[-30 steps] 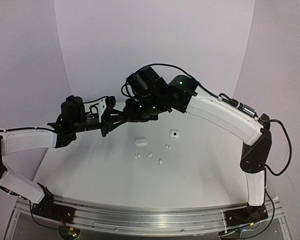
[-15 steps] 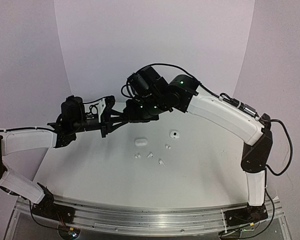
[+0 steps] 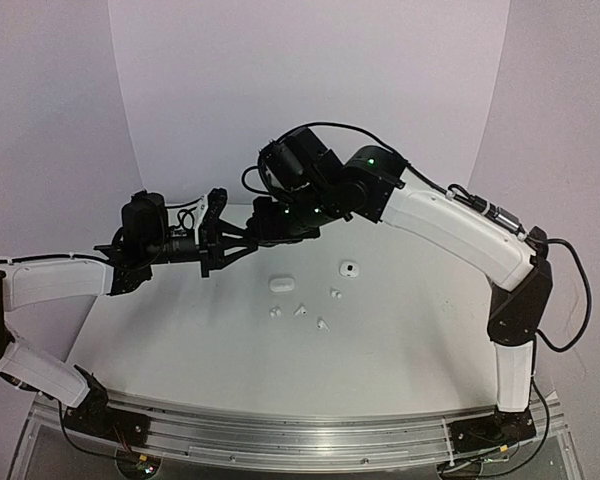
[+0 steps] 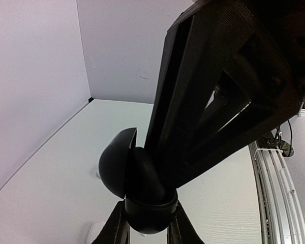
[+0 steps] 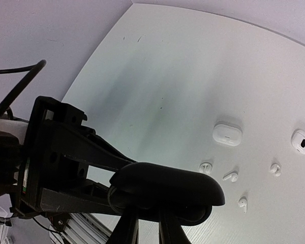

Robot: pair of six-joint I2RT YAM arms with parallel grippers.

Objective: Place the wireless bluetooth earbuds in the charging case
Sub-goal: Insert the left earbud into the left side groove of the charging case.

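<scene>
A black charging case hangs in the air between both arms, its lid hinged open in the left wrist view. My left gripper is shut on its base. My right gripper is part open at the same case, its fingers reaching from above. Several white earbuds lie loose on the table, also in the right wrist view. The black earbuds are hidden.
A closed white case lies just behind the loose buds, also in the right wrist view. A second white case with a dark spot lies to its right. White walls enclose the table's back and sides.
My left wrist has rolled a little while holding the case. My right arm has shifted slightly up. The buds and white cases have not moved.
</scene>
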